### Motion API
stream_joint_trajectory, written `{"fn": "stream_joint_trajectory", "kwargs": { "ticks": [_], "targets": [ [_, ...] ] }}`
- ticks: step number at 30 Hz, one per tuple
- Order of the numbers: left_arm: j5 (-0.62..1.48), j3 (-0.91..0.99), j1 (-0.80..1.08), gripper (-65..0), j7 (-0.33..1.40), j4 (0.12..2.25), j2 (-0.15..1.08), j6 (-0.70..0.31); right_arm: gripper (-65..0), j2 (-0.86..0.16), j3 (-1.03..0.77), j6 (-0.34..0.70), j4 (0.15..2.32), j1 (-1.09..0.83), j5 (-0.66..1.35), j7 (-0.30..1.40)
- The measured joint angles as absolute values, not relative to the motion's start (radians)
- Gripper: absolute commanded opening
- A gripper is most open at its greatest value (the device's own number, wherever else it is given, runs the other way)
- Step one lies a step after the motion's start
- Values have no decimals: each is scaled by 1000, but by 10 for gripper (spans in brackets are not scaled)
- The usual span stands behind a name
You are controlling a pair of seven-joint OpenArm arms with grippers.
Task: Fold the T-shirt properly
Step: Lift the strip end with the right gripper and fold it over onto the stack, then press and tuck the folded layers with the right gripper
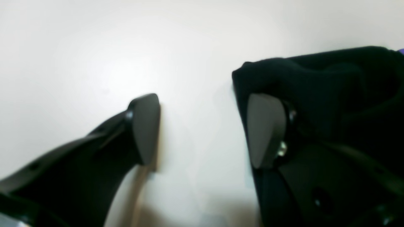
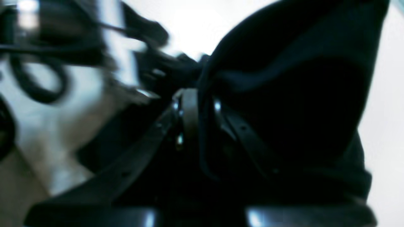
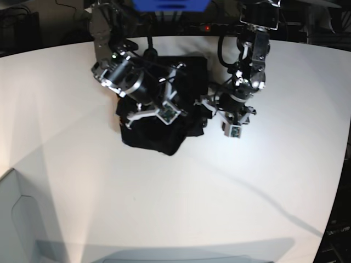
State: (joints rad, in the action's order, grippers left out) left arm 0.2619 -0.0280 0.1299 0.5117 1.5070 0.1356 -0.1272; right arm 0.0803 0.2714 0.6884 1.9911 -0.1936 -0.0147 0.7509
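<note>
The black T-shirt (image 3: 156, 137) lies bunched in a heap at the back middle of the white table (image 3: 109, 192). My right gripper (image 2: 202, 110) is shut on a fold of the T-shirt (image 2: 284, 94), and the cloth rises past its fingers. In the base view the right gripper (image 3: 185, 104) sits over the heap's left and middle part. At the heap's right edge is my left gripper (image 3: 207, 107). The left gripper (image 1: 205, 126) is open with only bare table between its pads. Its right finger (image 1: 265, 129) rests against the edge of the T-shirt (image 1: 331, 88).
A blue object (image 3: 170, 4) and cables stand behind the table's far edge. A pale grey box (image 3: 16, 219) is at the lower left. White tabletop stretches in front of the heap and to both sides.
</note>
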Motion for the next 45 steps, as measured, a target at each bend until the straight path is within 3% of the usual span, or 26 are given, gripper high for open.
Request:
{"fn": "stream_joint_trajectory", "kwargs": {
  "ticks": [14, 17, 21, 25, 29, 38, 45],
  "targets": [
    [261, 59, 213, -226, 562, 1628, 132, -125, -647, 99, 302, 688, 1759, -80, -19, 757],
    [253, 117, 233, -226, 561, 1676, 136, -122, -561, 99, 302, 688, 1760, -82, -19, 758],
    [268, 216, 270, -226, 552, 1744, 132, -128, -385, 91, 351, 688, 1763, -85, -14, 757],
    [255, 343, 305, -226, 561, 1782, 135, -120, -292, 69, 395, 688, 1838, -117, -20, 762],
    [259, 430, 302, -226, 554, 1794, 132, -121, -292, 71, 379, 688, 1948, -124, -1, 748],
    [259, 496, 302, -226, 558, 1794, 136, -125, -288, 69, 131, 688, 1984, -123, -18, 759],
    [261, 497, 301, -226, 558, 1794, 135, -126, -288, 21, 241, 688, 1920, -198, -19, 759]
  ]
}}
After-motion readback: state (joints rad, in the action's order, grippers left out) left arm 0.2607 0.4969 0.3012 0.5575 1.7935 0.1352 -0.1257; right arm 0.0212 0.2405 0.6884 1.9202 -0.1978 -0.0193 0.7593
